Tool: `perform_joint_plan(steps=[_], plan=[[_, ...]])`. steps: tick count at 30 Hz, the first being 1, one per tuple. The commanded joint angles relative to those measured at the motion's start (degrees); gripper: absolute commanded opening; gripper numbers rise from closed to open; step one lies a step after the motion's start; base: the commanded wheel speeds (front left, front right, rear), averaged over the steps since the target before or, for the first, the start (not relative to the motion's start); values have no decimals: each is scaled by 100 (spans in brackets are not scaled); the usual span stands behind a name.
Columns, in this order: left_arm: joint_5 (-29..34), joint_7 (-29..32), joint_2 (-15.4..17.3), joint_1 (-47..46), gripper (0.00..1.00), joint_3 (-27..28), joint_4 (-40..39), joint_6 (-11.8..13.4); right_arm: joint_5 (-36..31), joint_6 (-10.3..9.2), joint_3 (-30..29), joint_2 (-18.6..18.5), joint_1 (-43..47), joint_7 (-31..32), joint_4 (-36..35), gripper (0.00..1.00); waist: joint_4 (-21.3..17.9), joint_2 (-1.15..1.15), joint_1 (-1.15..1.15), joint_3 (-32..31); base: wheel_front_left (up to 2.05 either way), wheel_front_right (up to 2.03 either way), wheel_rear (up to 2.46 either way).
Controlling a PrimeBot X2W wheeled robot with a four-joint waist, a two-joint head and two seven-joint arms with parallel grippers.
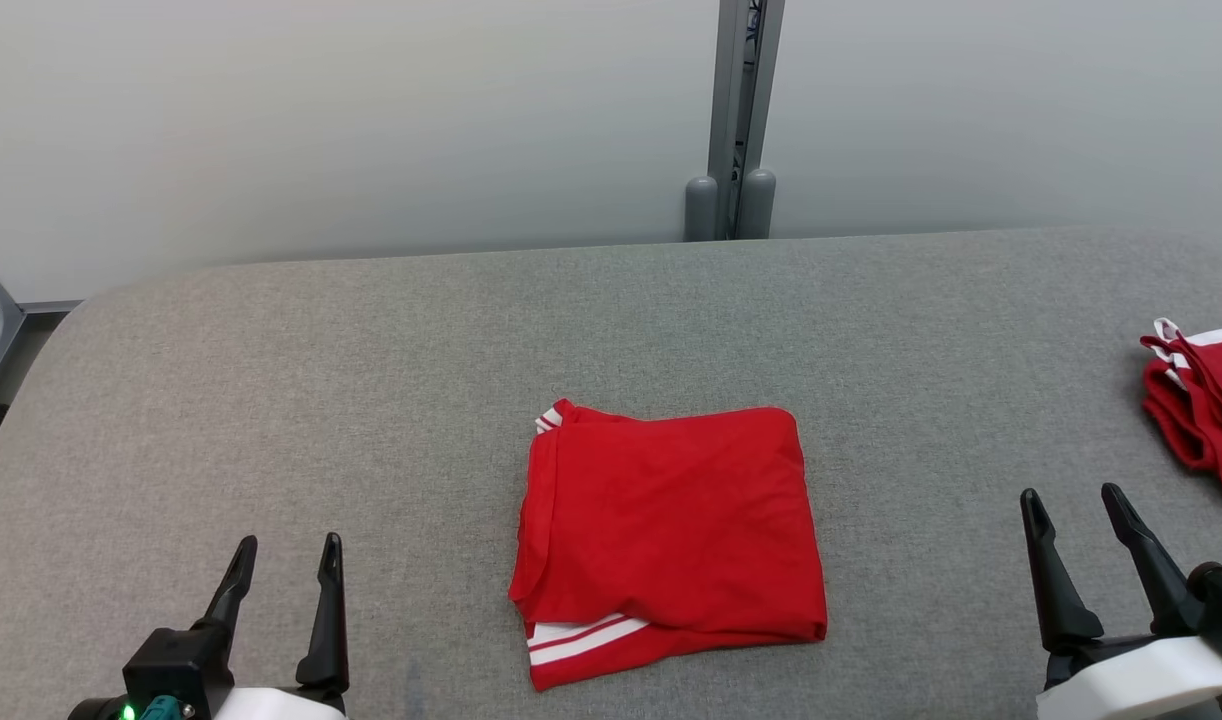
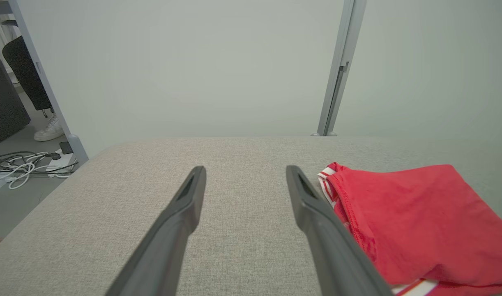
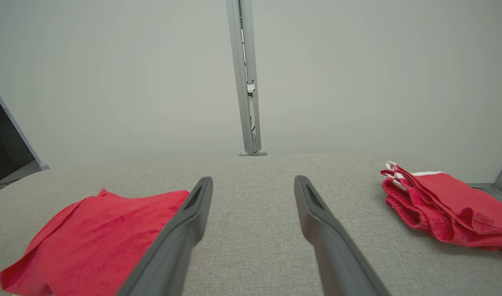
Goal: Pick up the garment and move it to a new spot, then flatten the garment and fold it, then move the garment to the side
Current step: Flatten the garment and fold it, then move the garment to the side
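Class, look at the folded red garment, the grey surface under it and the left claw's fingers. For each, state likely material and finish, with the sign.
Folded red garment: thin matte knit cloth, probably jersey; soft creases, stitched hem.
Grey surface: matte woven fabric covering; fine flecked weave shows.
Left claw, its fingers: smooth dark moulded plastic, seemingly, slight sheen; coated metal possible.

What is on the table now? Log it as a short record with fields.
surface: grey padded table
garment: red with white stripes, folded, at centre
other cloth: red pile at the right edge
left hand: open, empty, apart from the garment
right hand: open, empty, between garment and pile
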Motion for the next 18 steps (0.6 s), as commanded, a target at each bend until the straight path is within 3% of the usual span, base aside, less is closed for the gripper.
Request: perform_joint_plan(steps=[1, 18], plan=[[-8, 7, 39, 31, 100, 7, -27, 27, -46, 1, -11, -2, 48, 19, -44, 100, -3, 0, 0, 0, 0, 0, 0], [-36, 74, 62, -25, 100, -52, -64, 94, -27, 1, -8, 41, -3, 40, -6, 100, 11, 0, 0, -8, 0, 0, 0]])
